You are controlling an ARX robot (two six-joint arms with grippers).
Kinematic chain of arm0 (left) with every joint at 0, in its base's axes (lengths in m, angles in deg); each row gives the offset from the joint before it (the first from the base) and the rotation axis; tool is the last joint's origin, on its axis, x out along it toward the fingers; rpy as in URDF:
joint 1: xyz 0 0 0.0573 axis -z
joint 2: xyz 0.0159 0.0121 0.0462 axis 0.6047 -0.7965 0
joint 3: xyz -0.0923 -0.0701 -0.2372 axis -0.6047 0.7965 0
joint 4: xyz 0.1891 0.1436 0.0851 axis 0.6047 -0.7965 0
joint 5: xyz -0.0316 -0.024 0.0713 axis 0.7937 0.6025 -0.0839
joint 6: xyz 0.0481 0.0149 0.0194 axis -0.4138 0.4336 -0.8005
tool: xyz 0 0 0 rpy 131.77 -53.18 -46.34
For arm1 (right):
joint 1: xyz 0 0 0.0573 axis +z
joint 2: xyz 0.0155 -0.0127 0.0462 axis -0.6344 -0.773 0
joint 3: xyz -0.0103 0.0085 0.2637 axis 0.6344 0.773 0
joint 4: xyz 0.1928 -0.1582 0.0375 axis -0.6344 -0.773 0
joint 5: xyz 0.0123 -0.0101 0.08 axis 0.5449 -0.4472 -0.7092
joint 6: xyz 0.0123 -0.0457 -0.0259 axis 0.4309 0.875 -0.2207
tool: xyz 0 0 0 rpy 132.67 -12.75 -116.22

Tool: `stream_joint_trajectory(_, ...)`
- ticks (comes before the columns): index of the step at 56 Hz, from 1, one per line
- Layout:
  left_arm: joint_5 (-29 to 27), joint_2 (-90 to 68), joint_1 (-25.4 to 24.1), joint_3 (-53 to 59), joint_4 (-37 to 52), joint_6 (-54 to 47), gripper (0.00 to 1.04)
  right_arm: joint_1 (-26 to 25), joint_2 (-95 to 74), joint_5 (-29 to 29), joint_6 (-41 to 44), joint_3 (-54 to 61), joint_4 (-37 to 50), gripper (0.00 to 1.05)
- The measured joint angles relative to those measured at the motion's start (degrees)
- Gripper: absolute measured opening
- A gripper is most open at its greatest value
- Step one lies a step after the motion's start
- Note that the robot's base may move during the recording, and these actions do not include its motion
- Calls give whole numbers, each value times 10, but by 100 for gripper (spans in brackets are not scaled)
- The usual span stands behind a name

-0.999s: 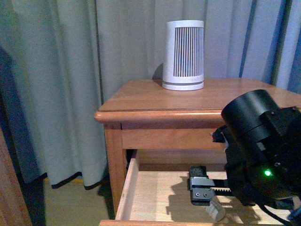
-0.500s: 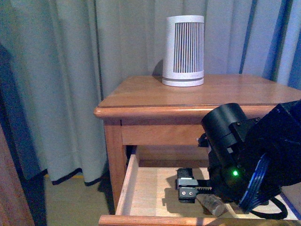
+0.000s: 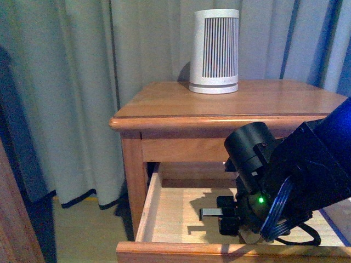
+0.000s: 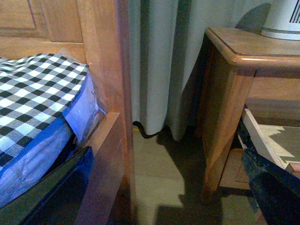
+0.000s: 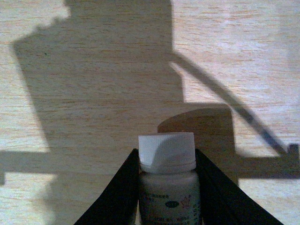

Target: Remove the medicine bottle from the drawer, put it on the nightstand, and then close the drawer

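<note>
Grey curtains (image 3: 66, 98) behind, and the nightstand (image 3: 219, 104) top isn't holding the bottle yet. I'm watching the right gripper (image 5: 167, 152), which has stayed low in the open drawer (image 3: 147, 211) this past second. It's pinching the medicine bottle (image 5: 167, 185) near the drawer's front edge. Left gripper (image 4: 166, 151) is hanging wide, empty. Lifting's next, I reckon.

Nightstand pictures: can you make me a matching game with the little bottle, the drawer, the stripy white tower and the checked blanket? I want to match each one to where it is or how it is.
Things:
1. medicine bottle
2. drawer
3. slatted cylinder
4. checked blanket

Place or state:
A. lying on the bed
B. standing on top of the nightstand
C. between the fingers of the right claw
D. pulled open

Pairs: 1-C, 2-D, 3-B, 4-A.
</note>
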Motion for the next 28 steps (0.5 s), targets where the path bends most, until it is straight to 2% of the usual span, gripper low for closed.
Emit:
stream_joint_trajectory(16,0,0,0,0,0,0,98,4,71,3,-10,-5,-26,31)
stream_joint_trajectory(28,0,0,0,0,0,0,98,39,177,-12,9,17,-59,30)
